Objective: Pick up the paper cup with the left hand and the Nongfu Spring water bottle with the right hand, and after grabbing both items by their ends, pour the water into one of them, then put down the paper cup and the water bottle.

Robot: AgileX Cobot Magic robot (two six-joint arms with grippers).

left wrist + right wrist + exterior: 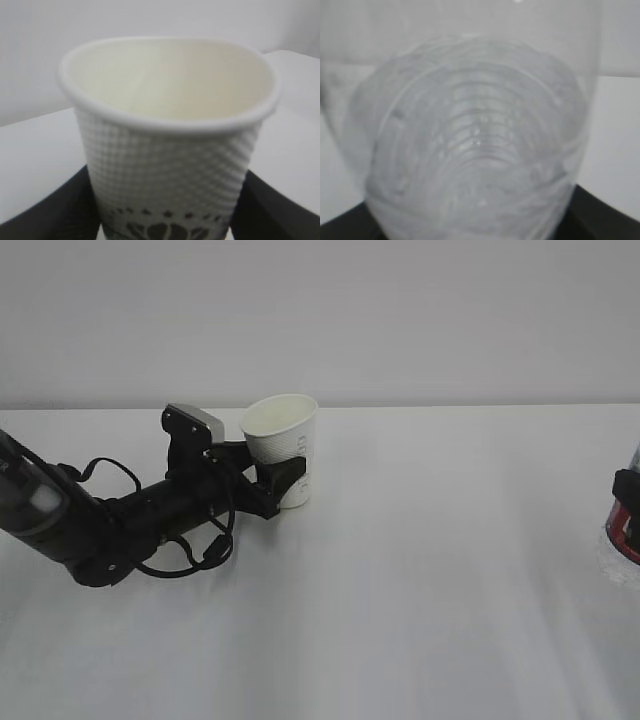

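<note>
Two grippers, one cup, one bottle

The left gripper (pixel 283 480) has its black fingers (pixel 55 210) pressed around the low part of the paper cup (pixel 285 445), left of the middle, and the rim looks round. The right gripper's fingers (pixel 605 215) hug the water bottle (pixel 628 515) at the far right edge. Squeeze harder and the cup could crumple or tip.

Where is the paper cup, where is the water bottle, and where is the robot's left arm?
paper cup (pixel 283 445): exterior view, on its white side wall.
water bottle (pixel 470 150): right wrist view, on its clear ridged body.
left arm (pixel 150 510): exterior view, on its black forearm.
</note>
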